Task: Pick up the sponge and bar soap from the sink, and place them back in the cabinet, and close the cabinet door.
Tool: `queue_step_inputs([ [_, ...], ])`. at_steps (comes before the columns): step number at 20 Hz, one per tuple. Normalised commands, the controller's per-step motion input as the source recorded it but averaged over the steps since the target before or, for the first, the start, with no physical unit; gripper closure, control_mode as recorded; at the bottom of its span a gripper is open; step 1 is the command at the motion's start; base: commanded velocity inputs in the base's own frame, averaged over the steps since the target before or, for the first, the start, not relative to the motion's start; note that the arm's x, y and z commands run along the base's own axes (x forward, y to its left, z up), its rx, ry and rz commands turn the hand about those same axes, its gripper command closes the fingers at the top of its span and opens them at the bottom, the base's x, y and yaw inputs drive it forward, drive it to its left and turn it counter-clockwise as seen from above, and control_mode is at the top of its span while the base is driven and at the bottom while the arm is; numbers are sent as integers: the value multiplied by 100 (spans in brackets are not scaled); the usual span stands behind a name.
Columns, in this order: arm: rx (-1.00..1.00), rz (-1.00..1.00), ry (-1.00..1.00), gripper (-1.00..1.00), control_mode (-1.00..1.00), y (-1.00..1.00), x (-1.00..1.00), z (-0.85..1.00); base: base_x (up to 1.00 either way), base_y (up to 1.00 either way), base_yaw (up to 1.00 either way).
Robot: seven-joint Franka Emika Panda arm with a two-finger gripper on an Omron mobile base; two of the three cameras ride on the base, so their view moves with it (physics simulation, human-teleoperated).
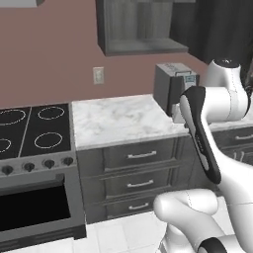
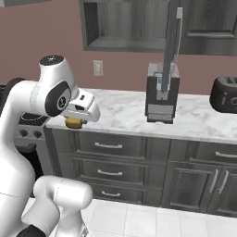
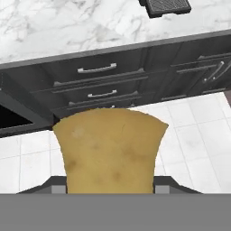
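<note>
Standing before the marble counter [image 2: 125, 113], the white arm folds back on itself, its forearm sloping down in the left base view and its wrist held out level over the counter's front edge in the right base view. The cabinet [image 2: 125, 23] hangs open on the wall above, its door [image 2: 172, 44] swung out edge-on. The gripper [image 2: 75, 121] is clamped on the sponge [image 3: 109, 151] – a mustard-yellow lump that the hand view shows pinched between the two finger tips, above the white floor tiles and facing the grey drawers [image 3: 97, 83]. From the right base camera just a sliver of yellow peeks out under the hand. The left base view takes in the black cooktop [image 1: 32, 131] and oven; the right alone shows a dark, rounded appliance [image 2: 225, 95] – possibly a toaster – at the counter's far end.
</note>
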Motion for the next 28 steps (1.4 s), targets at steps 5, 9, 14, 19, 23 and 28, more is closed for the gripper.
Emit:
queue_step_inputs([
  [5, 0, 0, 0, 100, 100, 0, 0, 0, 65, -34, 12],
  [9, 0, 0, 0, 100, 100, 0, 0, 0, 46, -13, 15],
  [14, 0, 0, 0, 100, 100, 0, 0, 0, 35, -8, 12],
  [19, 0, 0, 0, 100, 100, 0, 0, 0, 52, -21, 0],
  [23, 0, 0, 0, 100, 100, 0, 0, 0, 60, -11, 0],
  [28, 0, 0, 0, 100, 100, 0, 0, 0, 27, -1, -1],
])
